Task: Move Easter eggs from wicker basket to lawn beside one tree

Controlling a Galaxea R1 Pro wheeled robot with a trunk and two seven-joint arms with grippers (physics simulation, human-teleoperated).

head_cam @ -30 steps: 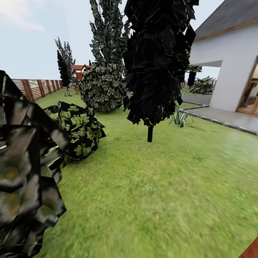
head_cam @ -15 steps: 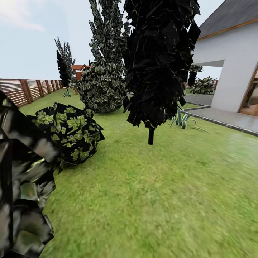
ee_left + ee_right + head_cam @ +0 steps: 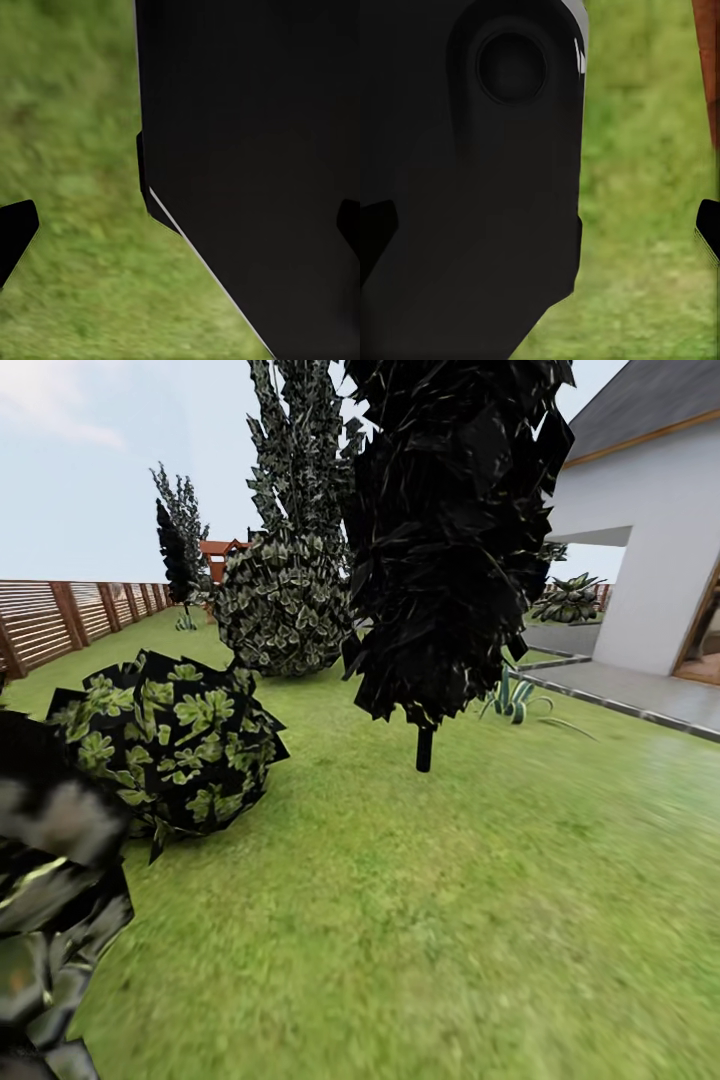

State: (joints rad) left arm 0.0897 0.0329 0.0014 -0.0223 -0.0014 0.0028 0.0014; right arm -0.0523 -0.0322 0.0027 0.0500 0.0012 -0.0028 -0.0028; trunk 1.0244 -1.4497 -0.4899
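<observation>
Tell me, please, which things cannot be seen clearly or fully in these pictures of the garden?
- Black tree, head view: crown cut off by the top edge.
- Lawn, head view: near grass blurred.
- House, head view: cut off by the right edge.
- Dark foliage, head view: blurred, cut by the left edge.
- Left and right wrist views: the robot's black body hides much of the grass; the jaws' tips sit far apart at the edges.

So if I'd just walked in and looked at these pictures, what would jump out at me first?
Probably the all-black tree, thin-trunked, rising mid-lawn straight ahead. Left of it sits a round leafy bush, with a white house at the right edge and a slatted fence along the far left.
</observation>
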